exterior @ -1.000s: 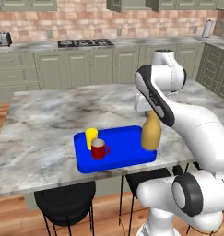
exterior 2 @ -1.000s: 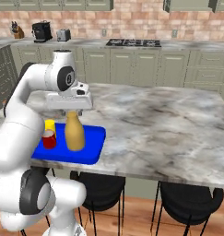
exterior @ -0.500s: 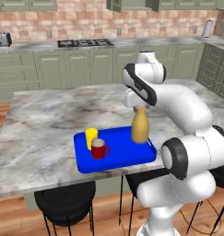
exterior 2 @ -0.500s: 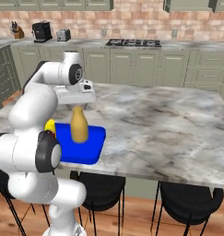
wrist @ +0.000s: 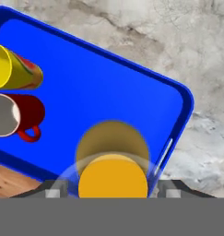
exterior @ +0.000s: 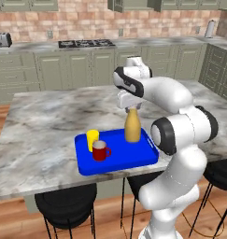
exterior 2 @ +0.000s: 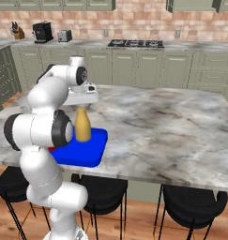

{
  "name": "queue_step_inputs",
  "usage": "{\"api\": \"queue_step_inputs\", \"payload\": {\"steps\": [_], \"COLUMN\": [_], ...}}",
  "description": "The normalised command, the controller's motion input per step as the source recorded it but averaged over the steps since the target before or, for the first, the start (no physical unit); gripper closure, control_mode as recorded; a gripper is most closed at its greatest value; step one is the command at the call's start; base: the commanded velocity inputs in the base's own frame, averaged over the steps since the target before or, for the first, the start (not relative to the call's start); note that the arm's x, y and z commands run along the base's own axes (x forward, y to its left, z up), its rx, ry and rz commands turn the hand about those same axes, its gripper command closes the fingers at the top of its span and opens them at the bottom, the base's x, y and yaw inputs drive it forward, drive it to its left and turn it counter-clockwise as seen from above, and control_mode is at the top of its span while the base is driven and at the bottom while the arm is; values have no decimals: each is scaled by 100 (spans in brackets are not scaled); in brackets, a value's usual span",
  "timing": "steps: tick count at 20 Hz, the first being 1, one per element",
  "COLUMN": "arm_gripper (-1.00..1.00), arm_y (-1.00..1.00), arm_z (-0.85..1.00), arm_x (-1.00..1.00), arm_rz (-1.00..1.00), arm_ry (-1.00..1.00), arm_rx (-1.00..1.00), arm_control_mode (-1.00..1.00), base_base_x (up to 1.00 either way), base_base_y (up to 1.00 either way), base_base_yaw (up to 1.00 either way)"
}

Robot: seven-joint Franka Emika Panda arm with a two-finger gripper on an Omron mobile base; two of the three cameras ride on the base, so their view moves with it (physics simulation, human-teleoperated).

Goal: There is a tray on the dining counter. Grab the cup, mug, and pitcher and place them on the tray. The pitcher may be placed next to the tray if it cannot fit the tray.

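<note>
Item: bottle (exterior: 132,128), upright in my gripper (exterior: 131,108), just above the tray. I should lower it onto the tray, then let go.

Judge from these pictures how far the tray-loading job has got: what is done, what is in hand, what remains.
Done: the cup and the mug stand on the tray, which lies on the dining counter. In hand: the pitcher hangs upright just above the tray, its neck held between the fingers in the hand view. Left: apparently only to lower the pitcher onto the tray, let go and lift the arm away.
</note>
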Motion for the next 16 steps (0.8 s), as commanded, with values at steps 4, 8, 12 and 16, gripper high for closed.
{"api": "queue_step_inputs", "payload": {"steps": [4, 8, 12, 16], "arm_gripper": [100, 100, 100, 100], "arm_y": [0, 0, 0, 0], "arm_z": [-37, -44, -37, -31], "arm_x": [29, 24, 22, 10], "arm_rz": [9, 9, 9, 9], "arm_ry": [2, 2, 4, 6], "arm_rx": [0, 0, 1, 2], "arm_control_mode": [-100, -100, -100, -100], "base_base_x": [0, 0, 0, 0], "base_base_y": [0, 0, 0, 0], "base_base_yaw": [0, 0, 0, 0]}}
